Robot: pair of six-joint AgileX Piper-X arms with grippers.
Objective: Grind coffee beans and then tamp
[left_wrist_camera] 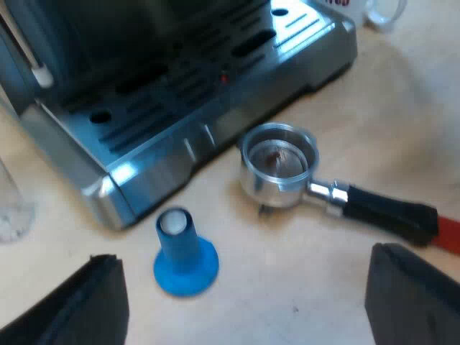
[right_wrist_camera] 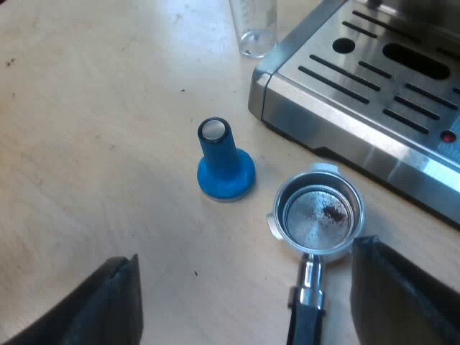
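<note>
Fingers (left_wrist_camera: 100, 302) on my left gripper (left_wrist_camera: 255, 305) are spread wide with nothing between them, hanging over bare table (left_wrist_camera: 323, 287). From that wrist, the blue tamper (left_wrist_camera: 184, 251) stands on its wide base, stem up, close to the front corner of the espresso machine (left_wrist_camera: 180, 122) but not touching it. Near the tamper, the metal holder (left_wrist_camera: 279, 167) lies loose on the table, basket facing up, just beside the machine's front edge. Its dark handle (left_wrist_camera: 388, 212) points away from the machine and finishes in the red end (left_wrist_camera: 449, 233). There's a measuring glass (left_wrist_camera: 11, 208) round the machine's side, and a white mug (left_wrist_camera: 377, 11) sits past its other front corner. Over to the right gripper (right_wrist_camera: 251, 302): same deal, jaws wide apart and gripping nothing, hovering over the table (right_wrist_camera: 86, 144). The metal holder (right_wrist_camera: 316, 214) lies close to one finger (right_wrist_camera: 406, 295), with its handle running in between the two. The basket is pretty much empty, just a few brown specks of grounds (right_wrist_camera: 332, 210). The blue tamper (right_wrist_camera: 224, 167) is upright near the holder with a small gap between them. The measuring glass (right_wrist_camera: 255, 29) stands by the corner of the machine's slotted drip tray (right_wrist_camera: 374, 79).
</note>
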